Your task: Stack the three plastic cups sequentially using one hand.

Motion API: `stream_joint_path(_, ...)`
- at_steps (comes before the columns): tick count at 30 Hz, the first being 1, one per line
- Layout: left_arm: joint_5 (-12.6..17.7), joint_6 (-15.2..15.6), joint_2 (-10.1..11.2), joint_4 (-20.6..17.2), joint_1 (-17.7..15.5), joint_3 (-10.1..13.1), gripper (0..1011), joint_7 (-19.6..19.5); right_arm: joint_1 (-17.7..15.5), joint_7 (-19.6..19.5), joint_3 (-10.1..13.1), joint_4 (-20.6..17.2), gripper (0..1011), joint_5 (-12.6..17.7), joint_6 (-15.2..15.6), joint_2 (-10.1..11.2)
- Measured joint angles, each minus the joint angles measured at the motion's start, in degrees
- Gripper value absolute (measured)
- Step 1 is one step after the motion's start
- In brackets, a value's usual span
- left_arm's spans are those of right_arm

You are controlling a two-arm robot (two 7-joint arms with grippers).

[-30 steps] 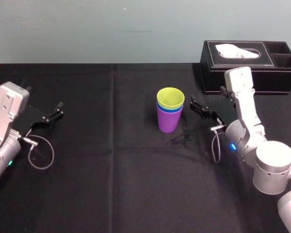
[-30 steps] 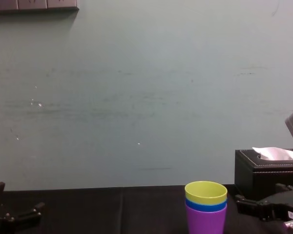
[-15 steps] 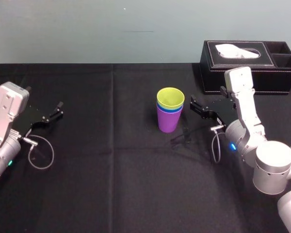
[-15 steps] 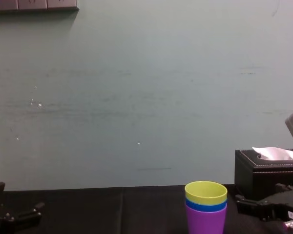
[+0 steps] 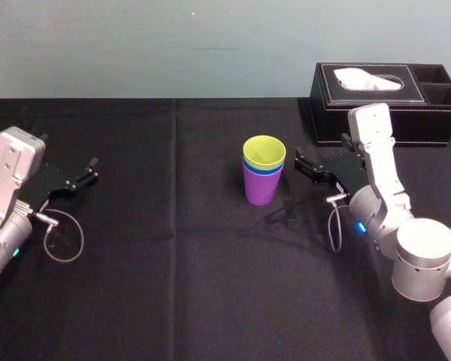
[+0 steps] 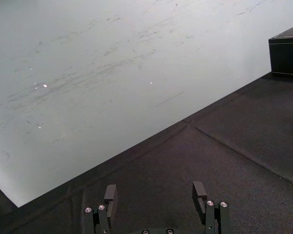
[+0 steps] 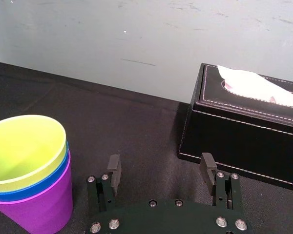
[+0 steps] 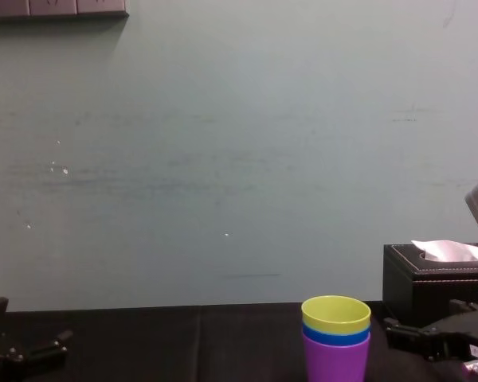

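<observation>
The three plastic cups stand nested upright mid-table: the purple cup [image 5: 261,186] outermost, the blue cup [image 5: 273,169] showing as a rim band inside it, the yellow-green cup [image 5: 264,152] on top. The stack also shows in the chest view [image 8: 335,340] and the right wrist view [image 7: 30,170]. My right gripper [image 5: 300,165] hovers open a little to the right of the stack, apart from it, nothing between its fingers [image 7: 113,171]. My left gripper [image 5: 86,171] rests open far to the left, fingers [image 6: 110,194] empty.
A black leather tissue box [image 5: 376,101] with white tissue sits at the back right, just behind the right gripper. A black cloth [image 5: 173,263] covers the table. A cable loop [image 5: 64,241] lies by the left arm.
</observation>
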Motion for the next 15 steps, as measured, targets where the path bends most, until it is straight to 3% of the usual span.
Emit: stream_joint_path(15,0.0,0.0,0.0,0.0,0.0,0.0,1011,0.0,0.0,0.0,0.0,0.0,1003,0.0,0.0,0.0)
